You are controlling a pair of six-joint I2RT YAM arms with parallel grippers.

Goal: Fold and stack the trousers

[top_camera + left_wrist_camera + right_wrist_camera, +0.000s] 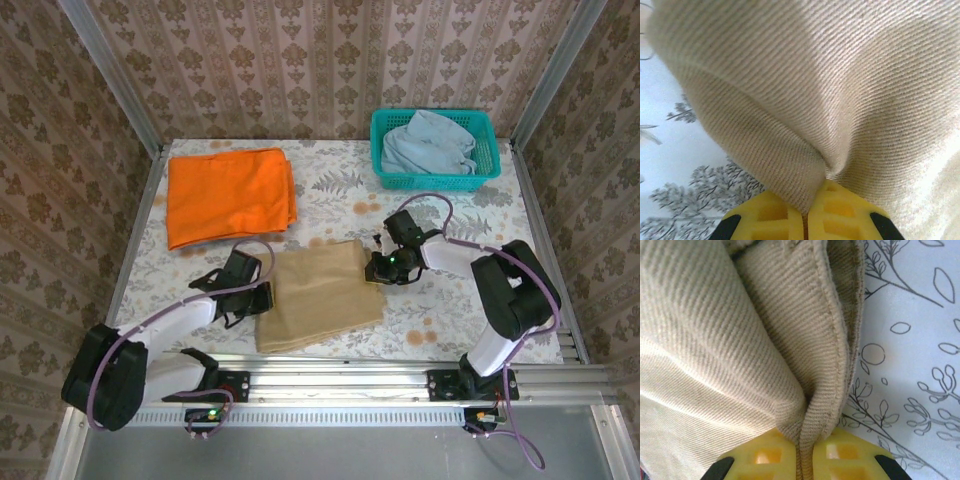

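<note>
- The worktop (440, 330) wears a pale cover printed with grey leaves and small orange blooms, and patterned brown wallpaper (320, 60) closes it in on three sides.
- A folded orange cloth (230, 195) lies at the far left. At the far right, a teal basket (435, 182) holds a crumpled pale blue cloth (428, 140).
- A metal rail (340, 380) runs along the near edge, with both arms bolted to it.
- The trousers (318, 295) lie folded into a tan block in the near middle of the worktop, between the two hands and well apart from the orange cloth and the basket.
- The left hand (262, 295) meets the trousers at their left edge. Up close, its yellow fingers (765, 220) are pressed together, pinching a rounded fold of the twill (840, 90).
- The right hand (375, 268) sits at the far right corner of the block. Its yellow fingers (850, 455) are nearly together, nipping a stitched hem (832, 340) and the layers beside it.
</note>
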